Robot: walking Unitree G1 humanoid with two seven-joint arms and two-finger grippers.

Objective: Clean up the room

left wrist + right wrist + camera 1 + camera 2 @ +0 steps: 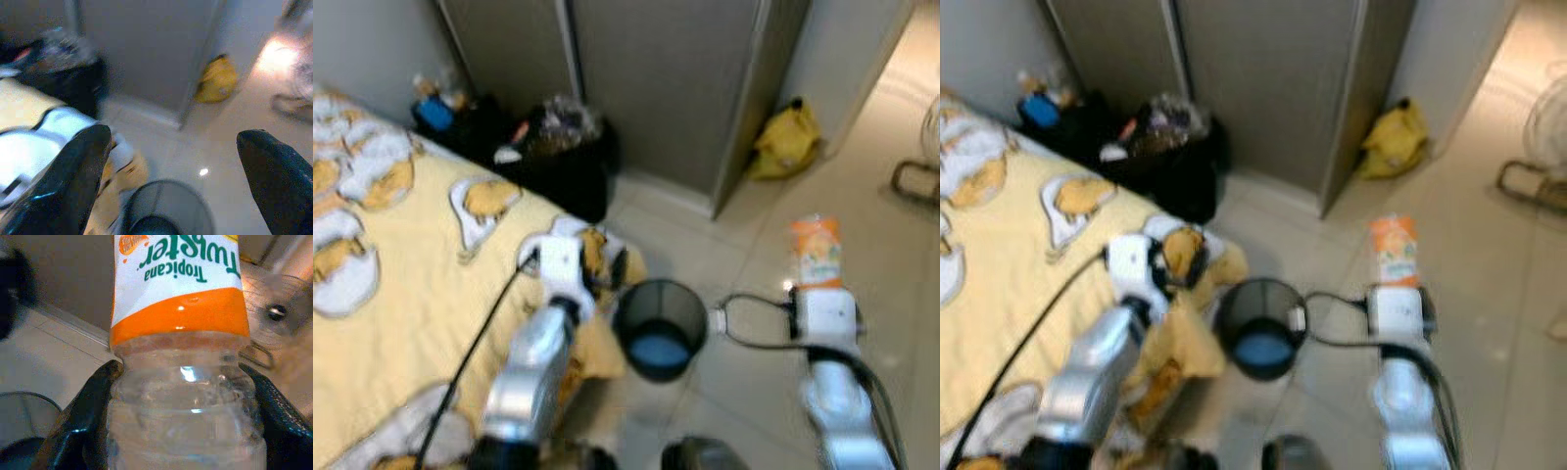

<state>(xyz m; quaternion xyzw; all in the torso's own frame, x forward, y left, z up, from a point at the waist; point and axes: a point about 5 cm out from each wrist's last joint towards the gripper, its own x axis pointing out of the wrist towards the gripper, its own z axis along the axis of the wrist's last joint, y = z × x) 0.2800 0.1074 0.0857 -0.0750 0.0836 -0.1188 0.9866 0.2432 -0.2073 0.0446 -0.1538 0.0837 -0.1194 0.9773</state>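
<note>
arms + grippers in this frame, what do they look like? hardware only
Both arms are silver metal with rounded segments, each ending in a white boxy wrist housing. A black cable loops along each arm to the wrist. The left gripper and right gripper each carry two long, glossy black fingers with rounded tips. No markings are legible.

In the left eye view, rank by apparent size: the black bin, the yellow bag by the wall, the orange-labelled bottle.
1. Black bin, largest, though it is nearest the camera.
2. Yellow bag, somewhat smaller, but farther away, so its true size may rival the bin's.
3. Bottle, held in the right gripper, smallest as visible.
</note>
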